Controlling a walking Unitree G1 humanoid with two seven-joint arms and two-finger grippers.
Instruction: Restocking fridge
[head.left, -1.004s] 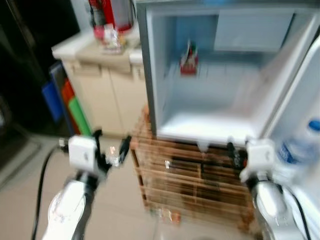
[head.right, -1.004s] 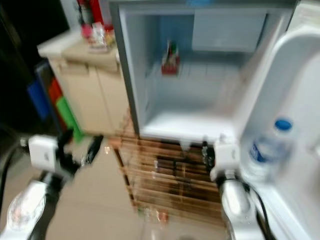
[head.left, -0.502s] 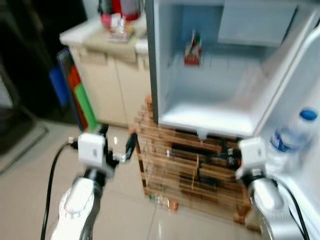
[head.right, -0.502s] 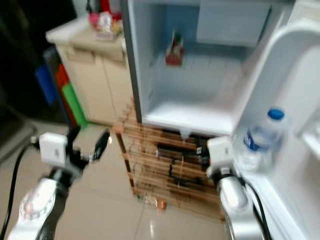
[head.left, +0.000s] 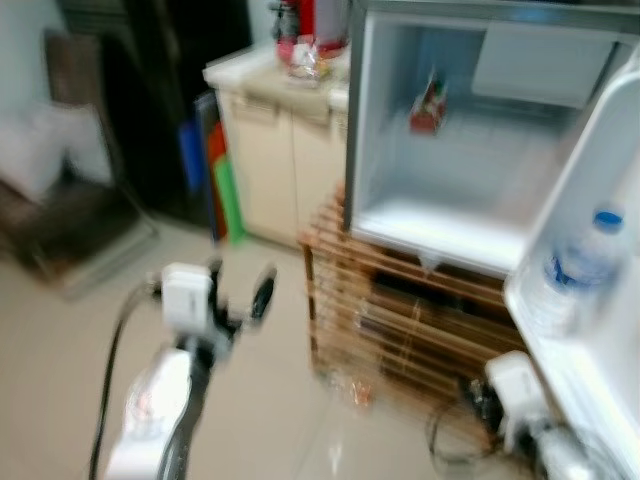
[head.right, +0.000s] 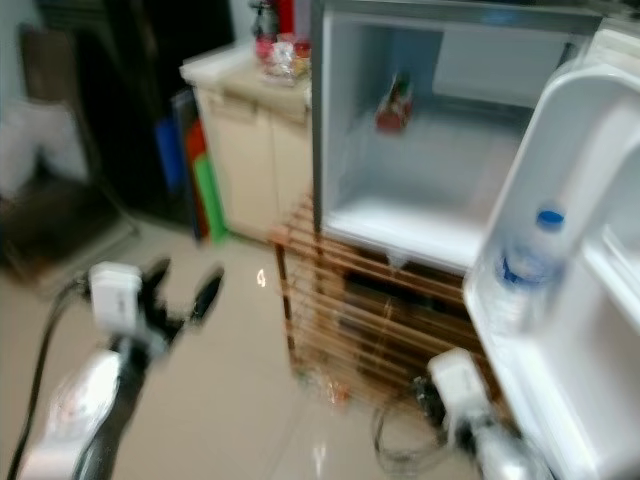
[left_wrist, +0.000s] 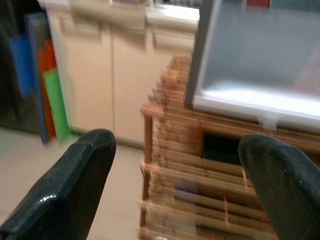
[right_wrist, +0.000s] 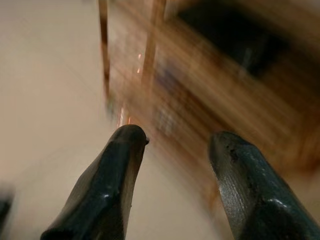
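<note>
The small fridge (head.left: 470, 150) stands open on a slatted wooden stand (head.left: 400, 320). A red carton (head.left: 428, 103) sits on the shelf inside. A water bottle (head.left: 575, 270) with a blue cap stands in the white door (head.right: 560, 300) at the right. My left gripper (head.left: 240, 290) is held up over the floor, left of the stand, open with nothing in it; in the left wrist view its fingers (left_wrist: 75, 185) frame the stand's corner. My right gripper (right_wrist: 172, 145) hangs low by the stand's base, open with nothing between its fingers.
A cream cabinet (head.left: 270, 170) stands left of the fridge, with red containers (head.left: 310, 20) on its top. Blue, orange and green boards (head.left: 215, 180) lean against its side. Dark furniture (head.left: 70, 230) sits at the far left. Beige tiled floor (head.left: 60, 380) lies in front.
The whole picture has shifted: the fridge now sits further right and more floor shows at the left. My right arm has dropped lower. The left gripper stays open.
</note>
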